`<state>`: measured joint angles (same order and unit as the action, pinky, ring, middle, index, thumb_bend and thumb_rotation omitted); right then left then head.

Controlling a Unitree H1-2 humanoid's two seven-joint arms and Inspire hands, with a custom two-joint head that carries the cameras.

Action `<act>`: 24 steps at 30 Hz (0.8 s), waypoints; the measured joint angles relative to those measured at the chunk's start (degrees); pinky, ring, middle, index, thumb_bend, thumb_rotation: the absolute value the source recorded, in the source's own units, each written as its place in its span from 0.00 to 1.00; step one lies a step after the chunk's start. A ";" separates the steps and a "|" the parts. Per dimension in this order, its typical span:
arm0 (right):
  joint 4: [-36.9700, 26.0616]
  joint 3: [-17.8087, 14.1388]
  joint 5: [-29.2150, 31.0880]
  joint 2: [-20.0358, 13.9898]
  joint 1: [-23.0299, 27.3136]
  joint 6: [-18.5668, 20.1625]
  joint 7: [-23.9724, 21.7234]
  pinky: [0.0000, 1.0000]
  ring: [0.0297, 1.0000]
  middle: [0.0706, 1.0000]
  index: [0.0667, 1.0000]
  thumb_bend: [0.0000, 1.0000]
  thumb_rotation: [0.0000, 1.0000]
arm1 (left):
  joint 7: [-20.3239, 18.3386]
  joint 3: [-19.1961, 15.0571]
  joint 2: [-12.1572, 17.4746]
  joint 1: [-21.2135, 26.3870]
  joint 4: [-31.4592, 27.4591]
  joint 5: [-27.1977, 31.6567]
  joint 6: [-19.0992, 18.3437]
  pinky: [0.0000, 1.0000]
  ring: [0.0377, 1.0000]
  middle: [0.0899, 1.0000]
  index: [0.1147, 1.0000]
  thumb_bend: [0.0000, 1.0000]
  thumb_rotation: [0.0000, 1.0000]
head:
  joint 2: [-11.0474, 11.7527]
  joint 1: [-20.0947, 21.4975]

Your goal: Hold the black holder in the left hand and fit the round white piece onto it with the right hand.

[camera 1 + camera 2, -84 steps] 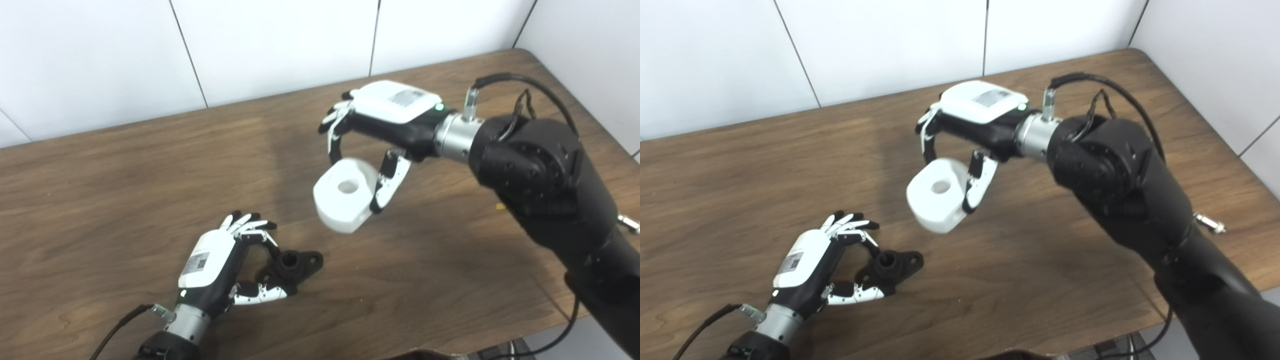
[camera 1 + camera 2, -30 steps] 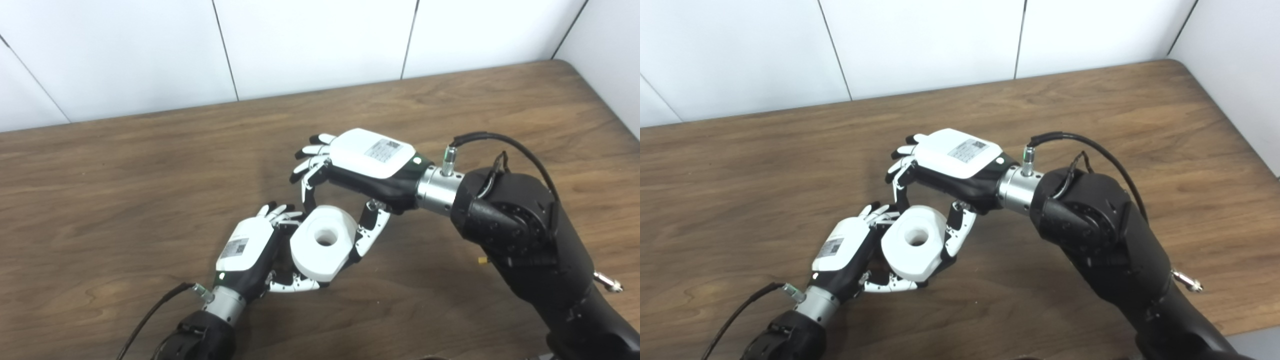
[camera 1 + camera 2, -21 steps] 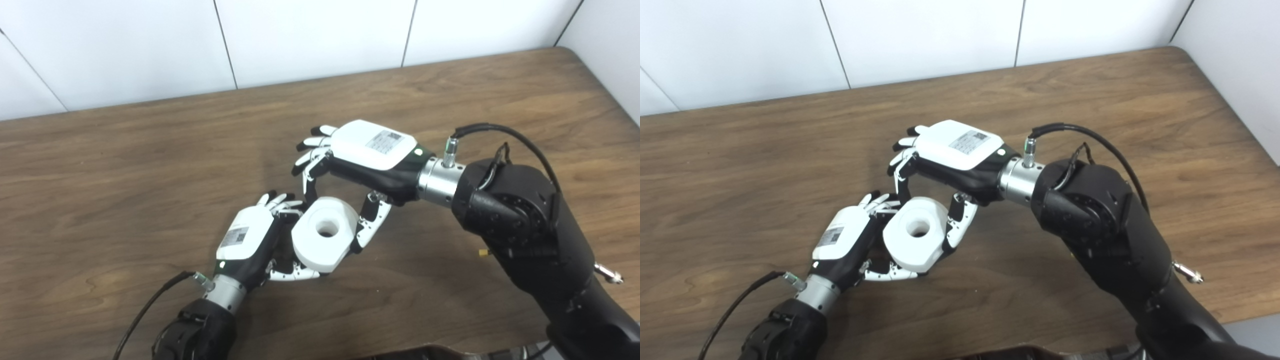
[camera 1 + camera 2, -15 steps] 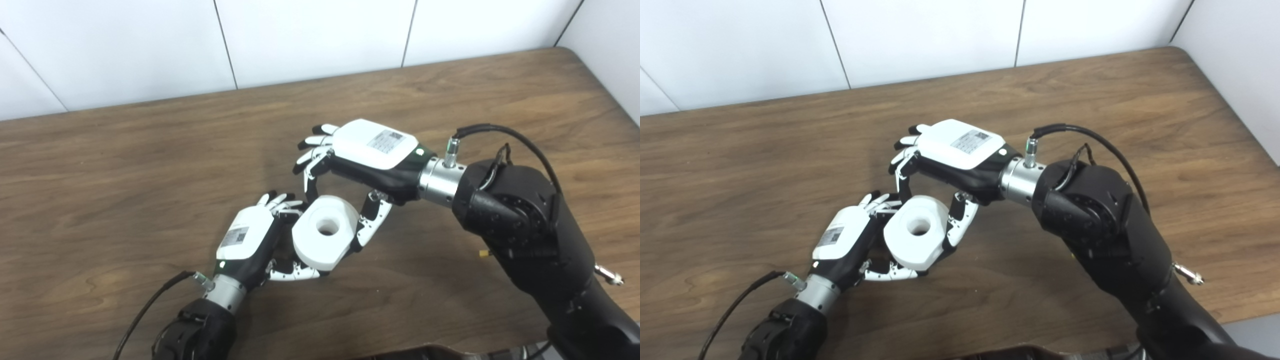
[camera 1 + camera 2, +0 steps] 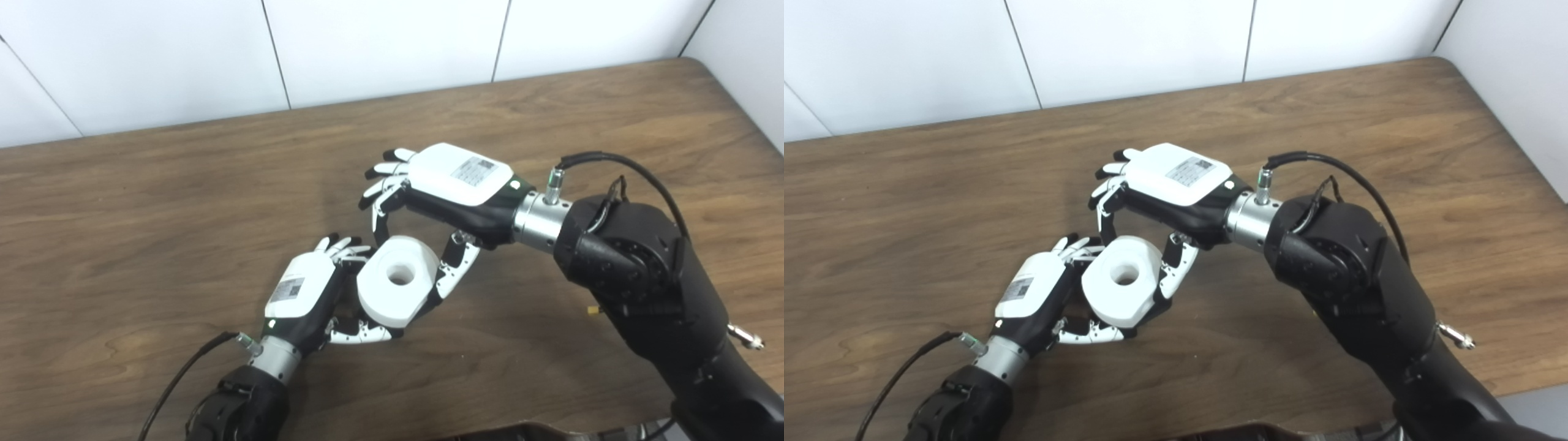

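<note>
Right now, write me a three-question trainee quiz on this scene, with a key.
1. True or false: the right hand grips the round white piece.
2. Where is the white piece relative to the left hand? A: far off at the table's back edge. B: close against that hand's fingers. C: lying alone on the table.
3. Fill in: the hole in the white piece faces ____.

Key
1. True; its fingers and thumb close on the piece's sides.
2. B; the piece hides the black holder, so whether it is seated cannot be told.
3. Up, toward the cameras.
</note>
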<state>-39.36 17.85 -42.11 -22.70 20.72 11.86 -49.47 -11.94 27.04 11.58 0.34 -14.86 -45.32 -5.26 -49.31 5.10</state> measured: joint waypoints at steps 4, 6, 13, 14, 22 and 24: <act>0.05 -0.02 -0.01 0.00 0.00 -0.37 0.00 1.00 0.93 0.80 0.45 0.52 0.14 | 0.02 -0.01 0.01 0.02 0.00 0.02 0.05 1.00 0.90 0.78 0.42 0.52 0.05 | -0.17 0.61; 0.05 -0.07 0.00 -0.01 0.00 -0.40 -0.02 1.00 0.93 0.80 0.45 0.52 0.14 | 0.02 -0.04 0.00 0.03 0.00 0.04 0.05 1.00 0.90 0.78 0.42 0.52 0.05 | -0.18 0.62; 0.04 -0.15 0.02 -0.38 0.01 -0.40 -0.26 1.00 0.93 0.80 0.45 0.52 0.14 | 0.05 -0.07 0.00 0.03 0.01 0.04 0.11 1.00 0.90 0.78 0.42 0.52 0.05 | -0.18 0.62; 0.04 -0.15 0.03 -0.38 0.01 -0.40 -0.26 1.00 0.92 0.80 0.45 0.52 0.14 | 0.05 -0.07 0.00 0.03 0.01 0.05 0.11 1.00 0.90 0.78 0.42 0.52 0.05 | -0.18 0.62; 0.04 -0.10 -0.10 -0.37 -0.02 -0.77 -0.22 1.00 0.92 0.79 0.45 0.53 0.14 | 0.05 -0.09 0.00 0.04 0.01 0.17 0.11 1.00 0.90 0.78 0.42 0.52 0.05 | -0.44 1.14; 0.05 0.00 -0.35 -0.33 -0.24 -0.97 -0.10 1.00 0.92 0.79 0.45 0.52 0.14 | 0.05 -0.09 0.00 0.04 0.01 0.25 0.11 1.00 0.90 0.78 0.42 0.52 0.05 | -0.44 1.14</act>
<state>-39.32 17.85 -42.46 -23.04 20.48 10.90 -49.57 -11.89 26.95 11.59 0.38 -14.84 -45.08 -5.15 -49.75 6.24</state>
